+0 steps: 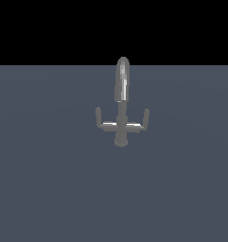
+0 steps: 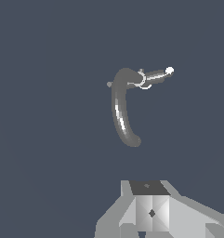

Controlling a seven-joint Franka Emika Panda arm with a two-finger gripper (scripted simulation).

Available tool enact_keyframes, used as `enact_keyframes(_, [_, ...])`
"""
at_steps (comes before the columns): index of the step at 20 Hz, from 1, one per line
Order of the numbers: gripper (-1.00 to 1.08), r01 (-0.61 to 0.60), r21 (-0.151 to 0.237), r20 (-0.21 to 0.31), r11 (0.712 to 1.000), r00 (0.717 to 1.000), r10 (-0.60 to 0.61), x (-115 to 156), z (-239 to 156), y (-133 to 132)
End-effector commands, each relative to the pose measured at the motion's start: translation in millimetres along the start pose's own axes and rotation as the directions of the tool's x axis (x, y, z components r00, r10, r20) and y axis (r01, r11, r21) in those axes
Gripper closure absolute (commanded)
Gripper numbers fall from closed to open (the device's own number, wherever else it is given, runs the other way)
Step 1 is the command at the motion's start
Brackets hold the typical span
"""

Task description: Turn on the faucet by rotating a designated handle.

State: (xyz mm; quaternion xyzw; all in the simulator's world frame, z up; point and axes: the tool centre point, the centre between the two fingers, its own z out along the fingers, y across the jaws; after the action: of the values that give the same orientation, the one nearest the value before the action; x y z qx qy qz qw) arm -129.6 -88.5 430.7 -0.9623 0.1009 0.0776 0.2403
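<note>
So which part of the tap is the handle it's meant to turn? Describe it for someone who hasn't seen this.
On the flat grey surface stands one small metal faucet with a tall arched spout. A thin crossbar runs across low on its stem. The handle is the arm on the exterior view's right, ending in an upturned peg, not the matching arm opposite.

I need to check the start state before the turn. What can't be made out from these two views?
- Gripper: absent from the exterior view; in the wrist view its fingertips show at the bottom, met together, so it is shut.
- Handle: in the wrist view, which crossbar arm is which cannot be told.
- Faucet: its spout opening is too small to see.
</note>
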Motion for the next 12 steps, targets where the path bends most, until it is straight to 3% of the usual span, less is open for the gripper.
enact_keyframes(1, [1.08, -0.023, 0.052, 0.018, 0.998, 1.0, 0.022, 14, 5, 9])
enact_keyframes(12, [1.08, -0.126, 0.259, 0.112, 0.958, 0.989, 0.1, 69, 34, 45])
